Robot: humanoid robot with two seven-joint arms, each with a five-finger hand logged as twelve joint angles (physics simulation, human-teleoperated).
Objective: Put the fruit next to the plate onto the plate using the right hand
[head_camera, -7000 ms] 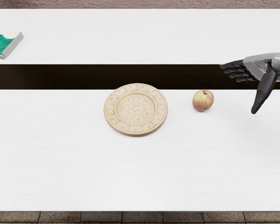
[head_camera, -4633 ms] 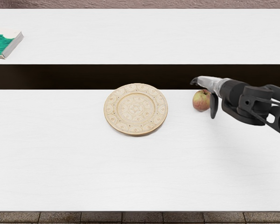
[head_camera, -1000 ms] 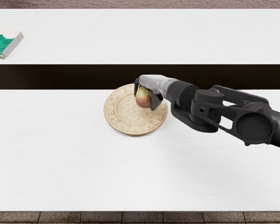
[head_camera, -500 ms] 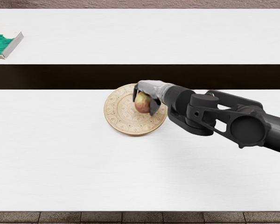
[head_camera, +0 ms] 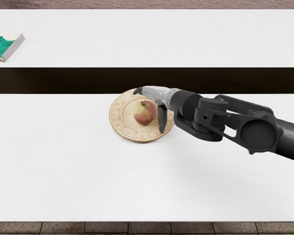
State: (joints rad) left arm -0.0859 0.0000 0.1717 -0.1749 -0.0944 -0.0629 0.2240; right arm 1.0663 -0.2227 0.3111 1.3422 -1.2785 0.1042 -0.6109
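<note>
With fingers [head_camera: 161, 120] apart at its three o'clock, my right hand [head_camera: 159, 95] let the reddish round apple [head_camera: 145, 112] sit free on the carved tan plate [head_camera: 118, 122].

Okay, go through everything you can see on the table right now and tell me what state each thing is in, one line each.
apple: resting on the plate, not gripped.
plate: flat on the table, carrying the apple.
right hand: open, fingers spread over the plate's right side, beside the apple.
book: lying flat at the far left, partly cut off by the picture's edge.
left hand: out of view.
</note>
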